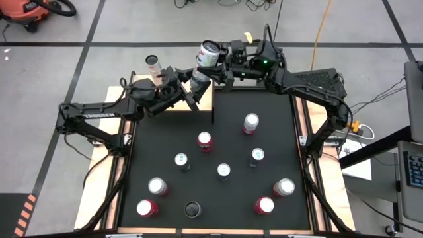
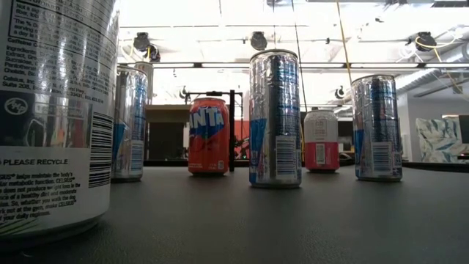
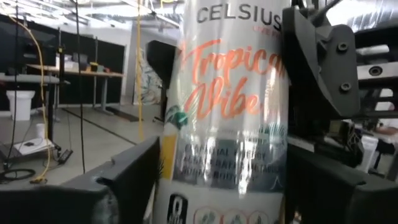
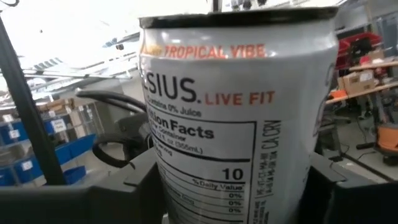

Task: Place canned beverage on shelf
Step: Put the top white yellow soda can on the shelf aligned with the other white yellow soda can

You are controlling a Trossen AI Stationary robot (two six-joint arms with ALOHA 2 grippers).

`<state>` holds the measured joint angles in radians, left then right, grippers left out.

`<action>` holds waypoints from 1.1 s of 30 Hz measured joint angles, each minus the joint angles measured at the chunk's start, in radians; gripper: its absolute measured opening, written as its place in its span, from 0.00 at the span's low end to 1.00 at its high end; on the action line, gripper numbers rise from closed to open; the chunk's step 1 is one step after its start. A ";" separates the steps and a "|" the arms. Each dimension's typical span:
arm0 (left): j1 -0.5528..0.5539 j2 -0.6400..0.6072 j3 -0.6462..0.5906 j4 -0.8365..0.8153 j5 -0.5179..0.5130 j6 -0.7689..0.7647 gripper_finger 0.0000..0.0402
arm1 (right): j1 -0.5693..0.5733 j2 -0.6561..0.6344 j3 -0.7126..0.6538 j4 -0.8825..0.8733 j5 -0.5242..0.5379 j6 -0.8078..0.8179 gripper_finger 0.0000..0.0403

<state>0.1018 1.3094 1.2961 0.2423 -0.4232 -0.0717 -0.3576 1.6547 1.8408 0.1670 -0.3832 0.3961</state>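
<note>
Several cans stand on the worktop mat (image 1: 218, 198), untouched. At the far edge, the Celsius can (image 1: 205, 61) hangs tilted over the shelf (image 1: 201, 99), long axis slanting from left gripper (image 1: 190, 92) up to right gripper (image 1: 221, 63). Right gripper clasps the top end; the left's fingers grip the can too.

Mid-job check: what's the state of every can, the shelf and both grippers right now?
Celsius can: off the table, tilted, between both grippers above the shelf.
Left gripper: at that can's lower body.
Right gripper: at its upper body.
Shelf: one can on it.
Shelf can: upright.
Mat cans: ten, all upright.
</note>
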 joint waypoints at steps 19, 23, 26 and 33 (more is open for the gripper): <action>-0.077 -0.201 0.059 -0.224 -0.070 -0.094 0.96 | 0.000 -0.008 0.000 -0.227 -0.146 -0.123 0.57; -0.067 -0.129 0.145 -0.309 -0.038 -0.072 0.96 | 0.000 -0.008 0.000 -0.266 -0.144 -0.164 0.58; -0.061 -0.070 0.204 -0.334 -0.029 -0.073 0.96 | 0.000 -0.008 0.000 -0.283 -0.143 -0.180 0.58; -0.051 0.034 0.280 -0.335 -0.004 -0.080 0.96 | 0.000 -0.008 0.000 -0.334 -0.144 -0.185 0.58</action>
<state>0.0511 1.3431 1.5758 -0.0931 -0.4268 -0.1516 -0.3580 1.6463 1.8412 -0.1665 -0.5267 0.2113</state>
